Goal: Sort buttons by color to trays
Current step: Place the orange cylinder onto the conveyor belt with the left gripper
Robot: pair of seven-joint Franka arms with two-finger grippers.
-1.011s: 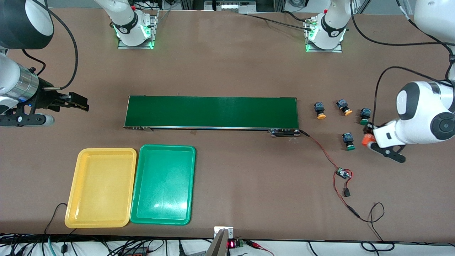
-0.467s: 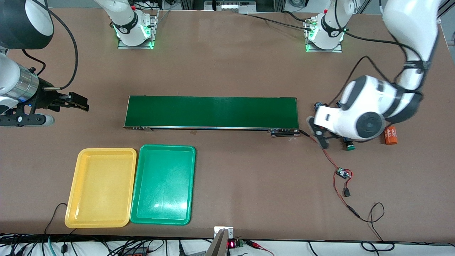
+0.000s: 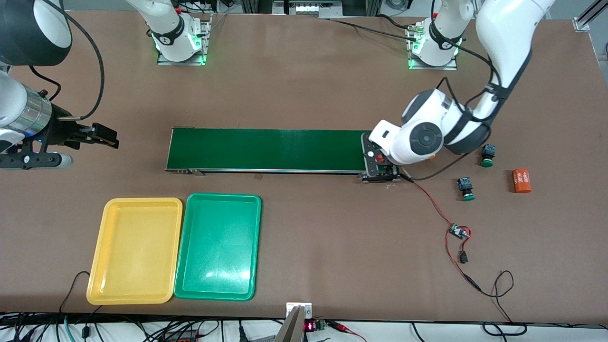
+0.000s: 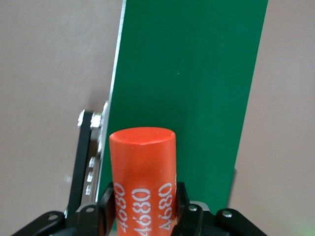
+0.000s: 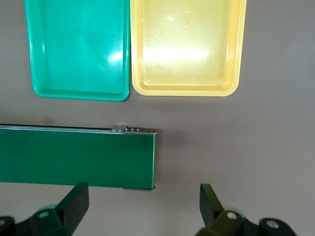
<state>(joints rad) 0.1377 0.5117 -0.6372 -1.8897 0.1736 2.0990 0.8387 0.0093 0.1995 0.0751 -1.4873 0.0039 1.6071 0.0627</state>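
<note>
An orange cylinder with white printed digits (image 4: pixel 142 179) is clamped between the fingers of the left gripper (image 4: pixel 142 209), which is held over the end of the long dark-green conveyor belt (image 3: pixel 270 149) toward the left arm's end of the table. In the left wrist view the cylinder's flat orange end face is seen above the belt surface, with the black fingers (image 4: pixel 106 211) pressed against its sides. In the front view the left gripper (image 3: pixel 377 159) is largely covered by the white wrist.

Two small push-buttons with dark blocky bodies and round green caps are seen on the brown table (image 3: pixel 304 85) near that end of the belt: one green-capped button (image 3: pixel 487 155) lies beside the left arm's wrist, and the other green-capped button (image 3: pixel 466 188) lies nearer to the front camera. Both lie on their sides, apart from each other. A second orange cylinder with white print (image 3: pixel 521 181) lies on the table close to them. Of the two yellow-orange buttons, only the cap of one peeks out from under the white wrist.

The shallow yellow plastic tray (image 3: pixel 102 251) and the shallow green plastic tray (image 3: pixel 186 247) are set side by side, just touching, nearer to the front camera than the belt, toward the right arm's end; nothing is seen in either.

The right gripper (image 5: pixel 142 206) is held with its jaws spread wide and nothing between them, over the table near the belt's other end; the right arm waits
</note>
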